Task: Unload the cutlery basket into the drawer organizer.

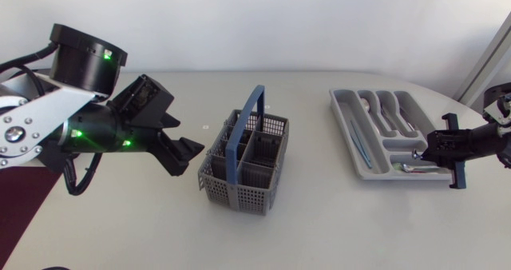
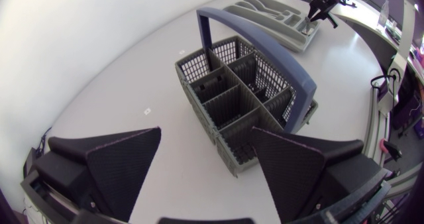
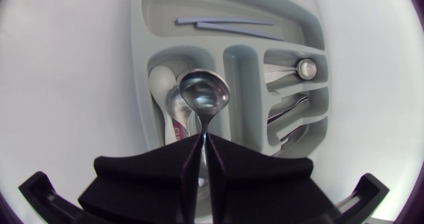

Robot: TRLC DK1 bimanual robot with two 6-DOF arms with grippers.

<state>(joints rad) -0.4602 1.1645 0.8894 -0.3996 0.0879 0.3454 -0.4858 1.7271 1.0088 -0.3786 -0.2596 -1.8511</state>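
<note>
While pinching spoon (image 3: 204, 95) by its stem in right gripper (image 3: 202, 144), fingers narrow, above drawer organizer (image 3: 140, 85): centre bowl over pocket already holding other spoons (image 3: 162, 95), off the divider, lower close, then let go. Leave left gripper (image 2: 205, 168) spread wide, empty, just beside cutlery basket (image 2: 245, 98).

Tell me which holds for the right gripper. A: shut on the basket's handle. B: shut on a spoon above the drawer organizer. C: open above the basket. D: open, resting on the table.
B: in the right wrist view the right gripper pinches the handle of the spoon, whose bowl hangs over the drawer organizer.
</note>
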